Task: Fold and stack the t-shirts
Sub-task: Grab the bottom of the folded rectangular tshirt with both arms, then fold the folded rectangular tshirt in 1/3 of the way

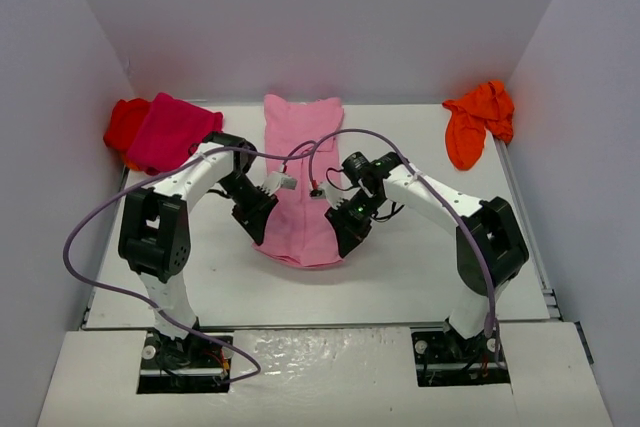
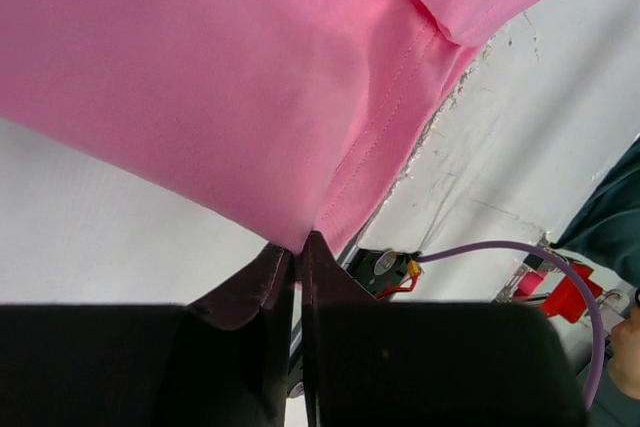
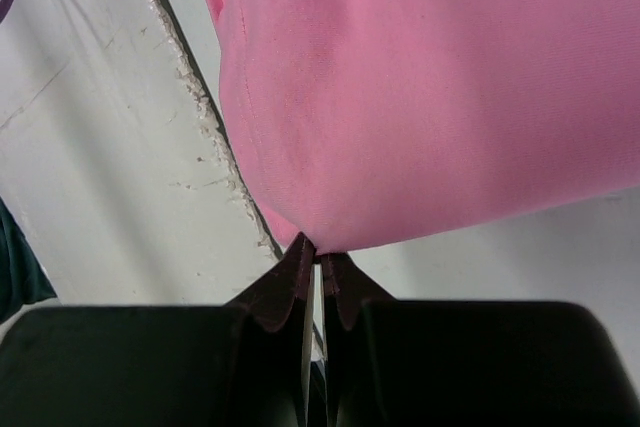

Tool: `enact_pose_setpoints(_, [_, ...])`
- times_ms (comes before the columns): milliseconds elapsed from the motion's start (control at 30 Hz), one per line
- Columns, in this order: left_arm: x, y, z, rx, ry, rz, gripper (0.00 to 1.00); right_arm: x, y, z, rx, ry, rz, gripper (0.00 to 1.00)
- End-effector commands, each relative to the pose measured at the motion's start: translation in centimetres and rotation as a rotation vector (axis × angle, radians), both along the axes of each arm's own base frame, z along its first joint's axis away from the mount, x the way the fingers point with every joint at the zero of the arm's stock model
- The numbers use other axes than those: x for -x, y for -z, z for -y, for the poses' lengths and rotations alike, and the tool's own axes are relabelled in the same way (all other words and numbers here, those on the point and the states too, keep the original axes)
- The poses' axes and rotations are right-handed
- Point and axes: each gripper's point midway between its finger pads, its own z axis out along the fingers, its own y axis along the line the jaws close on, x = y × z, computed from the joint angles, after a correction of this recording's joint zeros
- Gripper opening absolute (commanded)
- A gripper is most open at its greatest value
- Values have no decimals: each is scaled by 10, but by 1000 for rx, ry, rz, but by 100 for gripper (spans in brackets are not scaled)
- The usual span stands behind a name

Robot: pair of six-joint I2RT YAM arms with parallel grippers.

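- White-walled bench [image 1: 420, 267], seen from above.
- Pink shirt [image 1: 300, 147]: centre, lying near to far, near hem raised.
- Left fingers [image 2: 250, 292], right fingers [image 3: 285, 287]: each pair clamped together on a near corner of that hem.
- Magenta shirt [image 1: 172, 132] over red shirt [image 1: 125, 122]: far left.
- Orange shirt [image 1: 475, 122]: far right.

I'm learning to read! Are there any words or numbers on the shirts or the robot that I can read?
None can be read. The pink shirt, magenta shirt, red shirt and orange shirt are all plain. No writing shows on the left arm or the right arm.
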Motion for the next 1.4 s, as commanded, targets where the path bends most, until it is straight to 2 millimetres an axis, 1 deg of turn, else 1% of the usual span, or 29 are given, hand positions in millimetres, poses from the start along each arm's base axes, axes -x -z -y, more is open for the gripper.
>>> enact_pose_setpoints(0, [38, -47, -6, 9, 36, -112, 0, 5, -27, 5, -75, -11, 23, 0])
enact_pose_setpoints(67, [36, -47, -4, 12, 29, -124, 0, 1, -29, 5, -87, 0, 20, 0])
enact_pose_setpoints(167, [27, -41, -1, 7, 16, -121, 0, -9, -29, 5, -87, 11, 27, 0])
enact_pose_setpoints(267, [8, -37, 1, -8, -16, -63, 0, -24, -29, 4, -74, 14, 64, 0])
enact_pose_setpoints(400, [-18, -38, 5, -20, -44, 15, 0, -51, -30, 3, -65, 39, 107, 0])
enact_pose_setpoints(467, [-28, -36, 7, -28, -54, 37, 0, -65, -28, 4, -71, 59, 110, 0])
enact_pose_setpoints(633, [-59, -31, 11, -39, -87, 71, 0, -97, -25, -1, -94, 100, 111, 0])
enact_pose_setpoints(700, [-72, -33, 10, -48, -94, 101, 0, -109, -28, -3, -110, 111, 121, 0])
enact_pose_setpoints(767, [-81, -27, 9, -55, -107, 94, 0, -120, -21, -1, -108, 130, 110, 0])
enact_pose_setpoints(867, [-99, -29, 7, -41, -140, 106, 0, -136, -17, -3, -111, 147, 113, 0])
enact_pose_setpoints(1000, [-120, -33, 0, -44, -171, 143, 0, -155, -20, -7, -130, 166, 128, 0])
enact_pose_setpoints(1033, [-128, -34, -2, -48, -180, 154, 0, -163, -20, -8, -130, 173, 140, 0])
enact_pose_setpoints(1100, [-134, -37, -5, -52, -187, 157, 0, -173, -21, -6, -129, 188, 154, 0])
enact_pose_setpoints(1167, [-142, -35, -6, -51, -197, 153, 0, -180, -18, -7, -136, 200, 142, 0])
enact_pose_setpoints(1233, [-154, -41, -6, -45, -210, 186, 0, -191, -22, -9, -146, 210, 160, 0])
enact_pose_setpoints(1300, [-164, -40, -7, -45, -221, 201, 0, -199, -19, -11, -150, 220, 159, 0])
enact_pose_setpoints(1367, [-172, -32, -5, -48, -225, 195, 0, -207, -24, -15, -164, 225, 170, 0])
